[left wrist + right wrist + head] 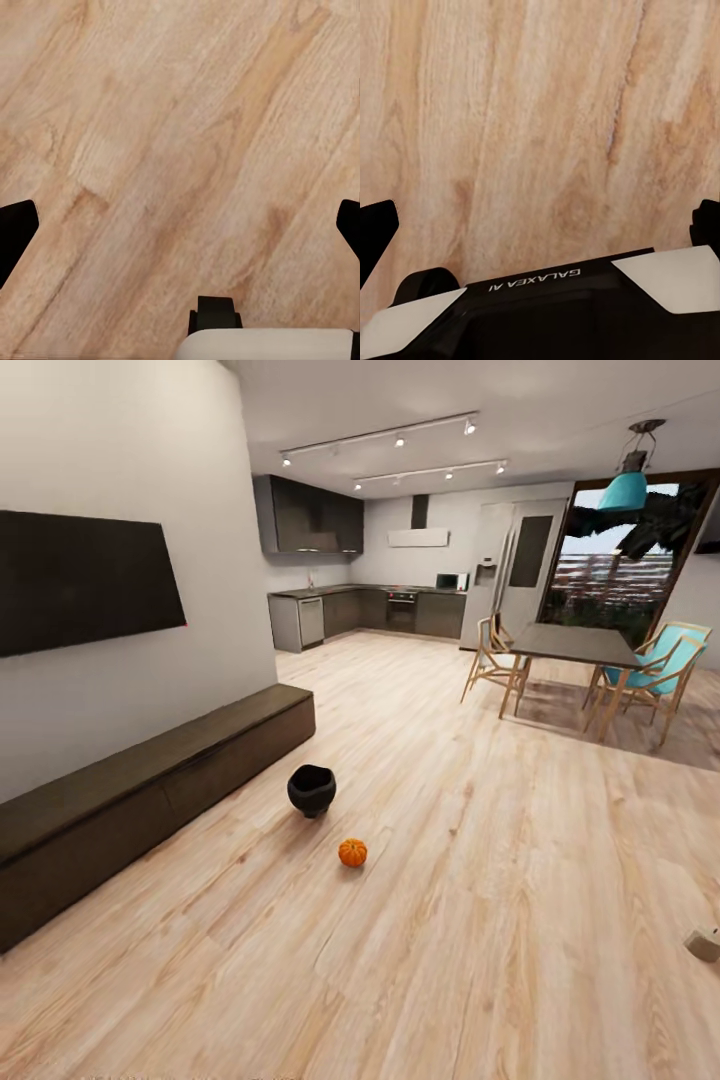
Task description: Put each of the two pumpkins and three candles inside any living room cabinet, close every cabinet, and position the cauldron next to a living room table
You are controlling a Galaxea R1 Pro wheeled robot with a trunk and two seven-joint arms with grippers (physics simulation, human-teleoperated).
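Nearby, the cauldron stood on the floor beside the closed cabinet, a pumpkin at its five o'clock. Both grippers' fingers were spread apart, holding nothing.

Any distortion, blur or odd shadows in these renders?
Head view: wide-angle stretch, floor planks fan out, walls lean; cauldron and pumpkin cast only faint contact shadows; window area beyond the dining table looks jagged. Left wrist view: wood grain soft, fingertips dark at the edges. Right wrist view: same softness, fingertips near-black silhouettes.
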